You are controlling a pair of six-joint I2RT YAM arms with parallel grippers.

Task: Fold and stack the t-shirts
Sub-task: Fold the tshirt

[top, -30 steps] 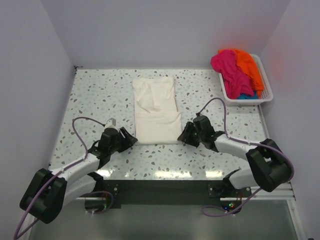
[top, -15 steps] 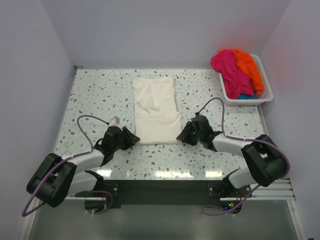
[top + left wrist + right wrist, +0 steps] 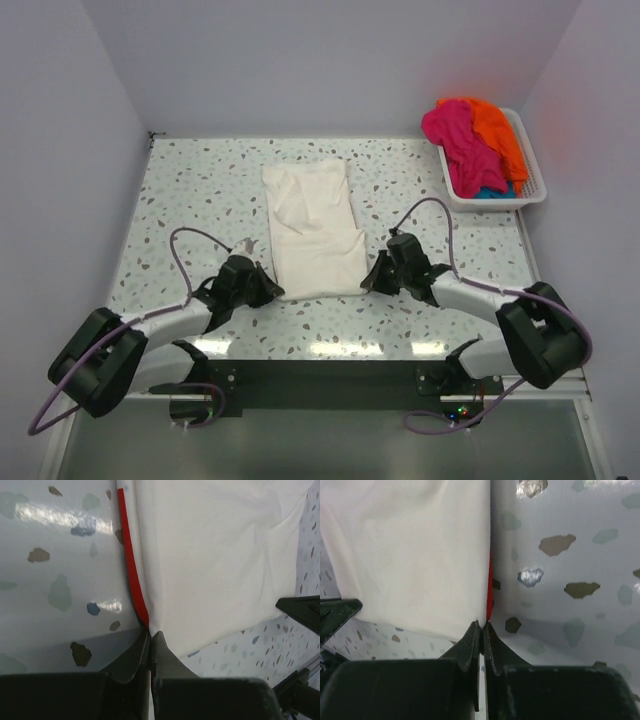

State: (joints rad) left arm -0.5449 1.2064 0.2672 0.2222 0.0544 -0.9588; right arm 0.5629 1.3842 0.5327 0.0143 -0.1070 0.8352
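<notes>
Two grippers hold one shirt. The left gripper (image 3: pixel 268 292) and the right gripper (image 3: pixel 372 283) each have their jaws pinched tight on a near corner of the cream t-shirt (image 3: pixel 312 225). It lies folded into a long strip on the surface (image 3: pixel 190 190), between the two grippers and stretching away ahead of them. In both wrist views we see the cloth edge, with a thin red line (image 3: pixel 131 555) along it, run straight into the closed jaws.

We judge the cloth light, soft and limp. It will sag and crease between the two holds, so the corners are the right place to take it, and both should travel together.

We count four t-shirts: the cream one, plus one magenta-pink tee (image 3: pixel 450 135), one orange tee (image 3: pixel 497 130) and one teal tee (image 3: pixel 490 192). These three are heaped in one white basket (image 3: pixel 535 190), well beyond the right gripper and off to its right.
</notes>
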